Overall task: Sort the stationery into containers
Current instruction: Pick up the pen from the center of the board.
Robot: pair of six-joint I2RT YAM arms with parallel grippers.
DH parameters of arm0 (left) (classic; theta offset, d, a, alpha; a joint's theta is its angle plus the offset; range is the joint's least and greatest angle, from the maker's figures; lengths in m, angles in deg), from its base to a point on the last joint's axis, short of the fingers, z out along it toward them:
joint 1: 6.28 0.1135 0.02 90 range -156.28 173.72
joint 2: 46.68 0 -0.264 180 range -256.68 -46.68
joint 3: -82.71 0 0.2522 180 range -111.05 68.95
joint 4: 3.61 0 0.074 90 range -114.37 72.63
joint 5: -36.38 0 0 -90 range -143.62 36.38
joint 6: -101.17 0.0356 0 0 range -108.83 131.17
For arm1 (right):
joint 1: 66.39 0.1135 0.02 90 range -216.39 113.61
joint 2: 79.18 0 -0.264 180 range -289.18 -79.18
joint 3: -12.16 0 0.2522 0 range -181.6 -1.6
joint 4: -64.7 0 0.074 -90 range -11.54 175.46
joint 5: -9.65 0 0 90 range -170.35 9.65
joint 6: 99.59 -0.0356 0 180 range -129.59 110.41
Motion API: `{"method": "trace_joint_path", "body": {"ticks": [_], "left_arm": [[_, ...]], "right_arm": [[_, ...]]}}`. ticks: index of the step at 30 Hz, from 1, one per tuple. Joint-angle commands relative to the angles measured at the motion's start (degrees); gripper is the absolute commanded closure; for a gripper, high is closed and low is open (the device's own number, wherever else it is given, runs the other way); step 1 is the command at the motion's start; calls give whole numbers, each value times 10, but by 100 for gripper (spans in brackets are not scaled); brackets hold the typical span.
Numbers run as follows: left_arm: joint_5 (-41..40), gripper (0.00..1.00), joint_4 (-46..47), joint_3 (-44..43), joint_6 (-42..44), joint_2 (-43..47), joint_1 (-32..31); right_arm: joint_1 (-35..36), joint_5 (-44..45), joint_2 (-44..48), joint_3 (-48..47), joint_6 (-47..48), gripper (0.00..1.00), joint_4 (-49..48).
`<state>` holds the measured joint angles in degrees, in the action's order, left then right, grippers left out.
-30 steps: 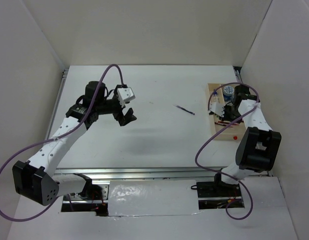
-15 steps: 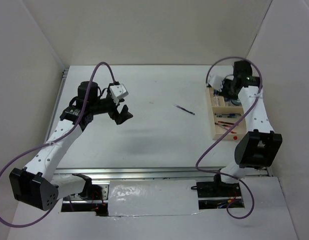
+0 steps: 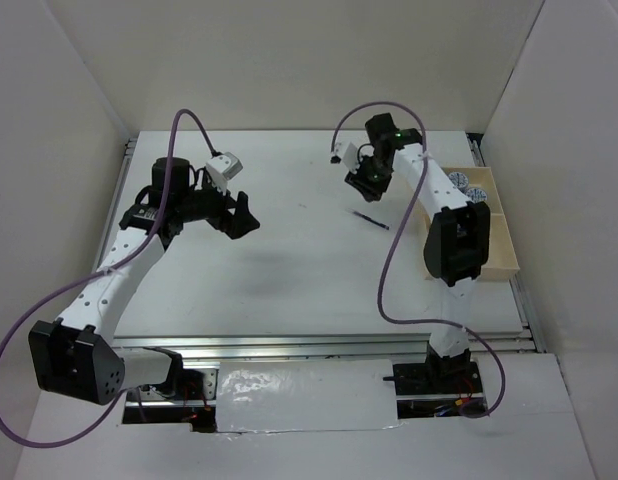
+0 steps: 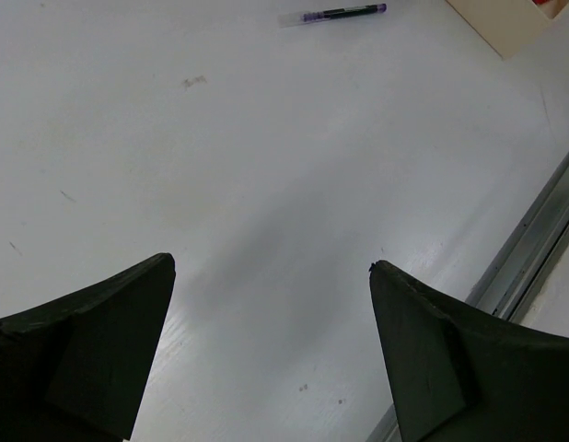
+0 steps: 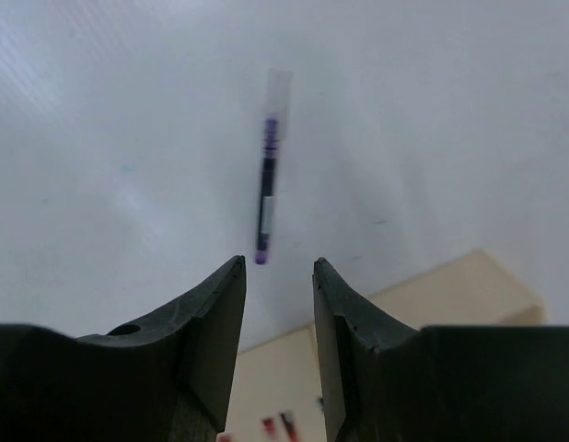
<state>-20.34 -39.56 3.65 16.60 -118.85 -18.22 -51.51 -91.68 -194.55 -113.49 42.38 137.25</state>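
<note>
Top external shows us a matte white table (image 3: pixel 289 280) boxed in by plain white wall panels (image 3: pixel 289 60), with a metal rail (image 3: pixel 319 345) along its near edge. A thin dark purple pen with a clear cap (image 3: pixel 371 219) lies on bare table, well left of the pale beige rectangular divided tray (image 3: pixel 499 250), whose far end holds two small round blue-and-white patterned rolls (image 3: pixel 459 181). We see the right gripper (image 5: pixel 277 267) hanging above the pen, its jaws narrowly parted and empty. The left gripper (image 4: pixel 271 267) hovers over the table's left half, spread wide and holding nothing, above faint scuffs (image 4: pixel 194 81).
</note>
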Motion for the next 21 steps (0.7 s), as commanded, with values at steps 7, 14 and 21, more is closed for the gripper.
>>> {"method": "trace_joint_path", "body": {"ticks": [7, 14, 21], "left_arm": [[32, 1, 15, 19, -14, 11, 16], [36, 1, 22, 33, -15, 13, 17], [36, 1, 26, 38, -15, 10, 17]], "right_arm": [[8, 23, -64, 31, -48, 55, 17], [0, 17, -101, 23, -55, 55, 4], [2, 20, -120, 24, -61, 56, -14]]}}
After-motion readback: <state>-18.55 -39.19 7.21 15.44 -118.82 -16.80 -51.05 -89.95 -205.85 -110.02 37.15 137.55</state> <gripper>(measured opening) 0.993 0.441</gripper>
